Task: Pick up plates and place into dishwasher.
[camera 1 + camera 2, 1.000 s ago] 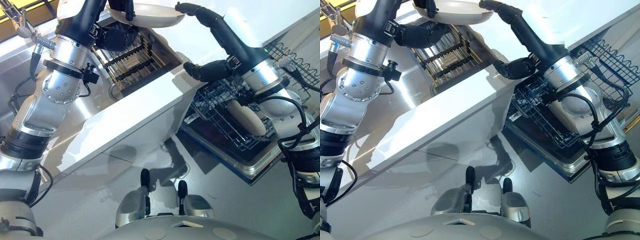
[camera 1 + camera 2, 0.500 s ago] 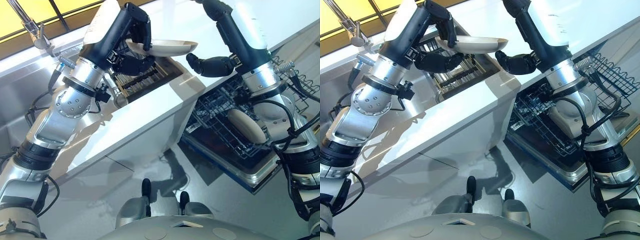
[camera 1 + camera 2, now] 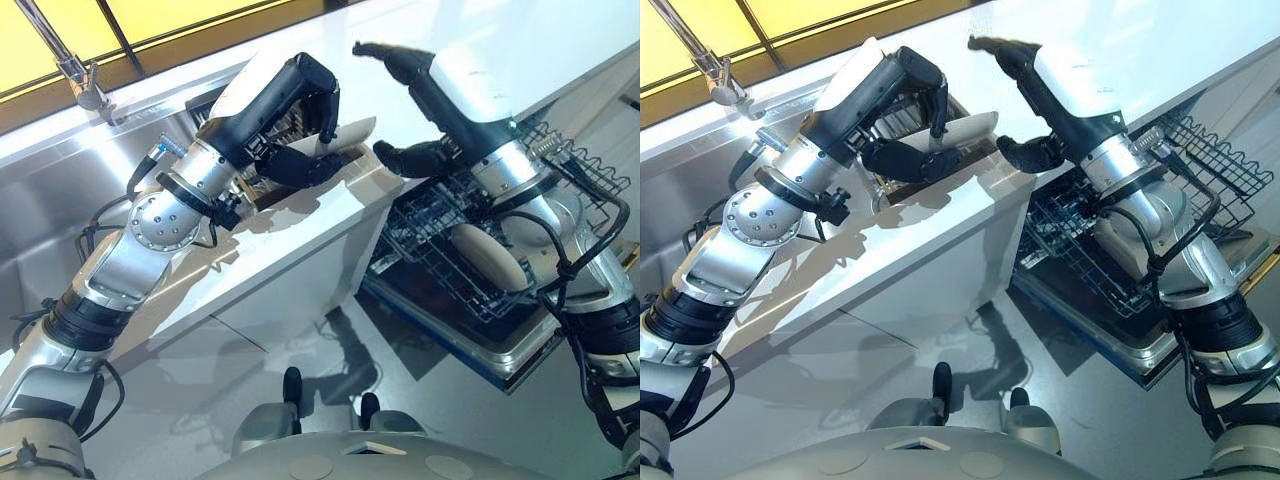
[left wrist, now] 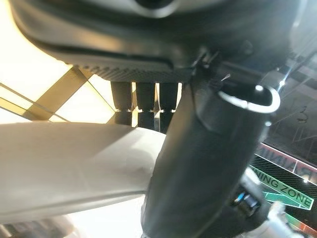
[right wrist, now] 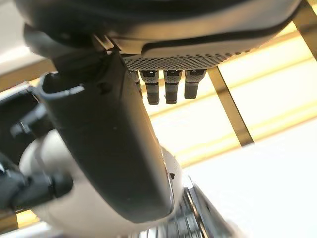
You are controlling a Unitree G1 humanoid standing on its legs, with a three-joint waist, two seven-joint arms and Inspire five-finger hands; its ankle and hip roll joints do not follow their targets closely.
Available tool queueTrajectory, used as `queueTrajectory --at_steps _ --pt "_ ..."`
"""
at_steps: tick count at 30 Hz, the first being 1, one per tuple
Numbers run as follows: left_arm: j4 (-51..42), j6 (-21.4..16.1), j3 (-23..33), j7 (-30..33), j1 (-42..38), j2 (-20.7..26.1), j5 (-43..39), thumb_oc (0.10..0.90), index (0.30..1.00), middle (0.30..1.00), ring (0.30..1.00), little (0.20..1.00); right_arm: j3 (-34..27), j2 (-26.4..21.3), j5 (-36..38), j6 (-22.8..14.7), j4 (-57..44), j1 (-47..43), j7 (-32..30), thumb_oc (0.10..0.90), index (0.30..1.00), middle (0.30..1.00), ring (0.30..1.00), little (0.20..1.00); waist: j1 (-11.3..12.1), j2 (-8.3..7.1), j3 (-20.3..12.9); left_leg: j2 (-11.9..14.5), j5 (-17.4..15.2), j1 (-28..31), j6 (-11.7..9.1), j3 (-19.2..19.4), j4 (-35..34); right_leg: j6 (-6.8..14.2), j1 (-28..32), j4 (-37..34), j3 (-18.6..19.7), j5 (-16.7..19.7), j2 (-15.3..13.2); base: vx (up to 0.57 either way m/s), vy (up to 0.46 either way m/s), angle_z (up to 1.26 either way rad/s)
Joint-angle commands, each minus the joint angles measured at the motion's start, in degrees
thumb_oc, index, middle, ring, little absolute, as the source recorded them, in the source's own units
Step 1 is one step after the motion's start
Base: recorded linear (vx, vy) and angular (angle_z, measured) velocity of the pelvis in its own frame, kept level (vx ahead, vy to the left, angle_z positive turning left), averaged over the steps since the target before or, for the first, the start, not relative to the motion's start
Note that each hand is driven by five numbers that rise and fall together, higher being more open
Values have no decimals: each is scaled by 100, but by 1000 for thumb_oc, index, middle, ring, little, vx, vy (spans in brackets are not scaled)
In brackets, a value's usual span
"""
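My left hand (image 3: 295, 100) is shut on a cream plate (image 3: 350, 134), which stands tilted on edge over the white counter's far corner. In the left wrist view the thumb (image 4: 208, 163) lies across the plate (image 4: 69, 163) and the fingers (image 4: 143, 106) curl behind its rim. My right hand (image 3: 400, 68) is open just right of the plate, its fingers straight and its thumb (image 3: 402, 157) low beside the rim, holding nothing. Below it the dishwasher's lower wire rack (image 3: 450, 235) is pulled out, with one cream plate (image 3: 490, 255) standing in it.
The white counter (image 3: 300, 240) runs between the steel sink (image 3: 60, 190) with its faucet (image 3: 80, 80) and the open dishwasher door (image 3: 490, 345). An upper wire basket (image 3: 585, 180) juts out at the right. Grey floor lies below.
The view has shifted. The plate was level and high in my left hand and is now lower and tilted. My right hand's fingers, at its rim a second ago, now stand apart.
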Motion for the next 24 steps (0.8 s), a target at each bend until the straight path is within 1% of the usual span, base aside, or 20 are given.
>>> queueTrajectory --at_steps 1,4,7,10,12,13,14,18,19,20,21,22,24 --pt "-164 -585 372 344 -72 -120 -126 100 300 300 300 200 91 -26 223 -125 -191 -283 -33 800 900 900 900 900 30 -156 -1003 -313 -869 473 104 252 8 160 -516 458 -64 99 168 0 0 0" --pt "-121 -621 375 410 -115 -82 -56 100 300 300 300 200 197 -107 276 20 -130 -300 455 800 900 900 900 900 21 -161 -1010 -320 -860 463 104 228 8 149 -524 483 -48 82 176 0 0 0" --pt "-105 -649 409 441 -94 -31 -16 100 300 300 300 200 180 -182 314 52 -57 -225 617 800 900 900 900 900 13 -172 -1020 -318 -853 460 99 224 8 149 -530 500 -49 72 179 0 0 0" --pt "-137 -705 474 420 -30 -10 -17 100 300 300 300 200 97 -227 345 9 -24 -144 513 800 900 900 900 900 10 -179 -1023 -317 -841 445 99 213 8 153 -543 503 -43 81 176 0 0 0" --pt "-157 -760 514 394 18 -30 -29 100 300 300 300 200 21 -169 369 -47 -20 -89 391 800 900 900 900 900 9 -175 -1024 -319 -842 447 106 206 8 150 -547 501 -33 91 180 0 0 0" --pt "-164 -777 520 393 25 -43 -21 100 300 300 300 200 3 -138 395 -47 -32 -74 396 762 867 867 867 862 9 -174 -1024 -321 -845 447 107 205 8 148 -544 492 -32 95 181 0 0 0" --pt "-157 -813 543 368 44 -41 -51 100 300 300 300 200 -29 -104 417 -80 -40 -42 390 800 900 900 900 900 10 -171 -1025 -322 -850 452 108 207 8 149 -537 484 -34 99 181 0 0 0" --pt "-180 -877 538 283 42 -115 -67 100 300 300 300 200 -15 22 395 -101 -54 -23 445 800 900 900 900 900 13 -167 -1027 -325 -855 451 104 214 8 159 -527 453 -47 116 173 0 0 0" --pt "-203 -873 505 226 9 -135 -119 100 300 300 300 200 21 42 435 -68 -70 -59 430 665 785 785 785 765 15 -163 -1031 -322 -859 455 101 231 8 163 -520 446 -59 115 166 0 0 0" --pt "-205 -883 486 194 -13 -139 -153 100 300 300 300 200 36 55 449 -67 -60 -84 394 465 613 613 613 565 15 -160 -1029 -319 -861 458 102 237 8 162 -518 443 -66 117 163 0 0 0" --pt "-206 -899 465 157 -28 -137 -197 100 300 300 300 200 49 67 514 -73 -47 -115 335 344 509 509 509 444 18 -158 -1032 -320 -861 459 104 241 8 161 -517 443 -69 118 162 0 0 0" --pt "-212 -911 431 94 -58 -152 -272 100 300 300 300 200 65 102 596 -79 -16 -162 198 100 300 300 300 200 22 -157 -1032 -317 -862 461 100 245 8 161 -518 445 -75 119 159 0 0 0" --pt "-261 -903 408 -60 -57 -231 -391 100 300 300 300 200 39 235 493 -82 5 -176 -20 100 300 300 300 200 39 -155 -1032 -319 -869 466 103 244 8 164 -510 429 -93 126 149 0 0 0"
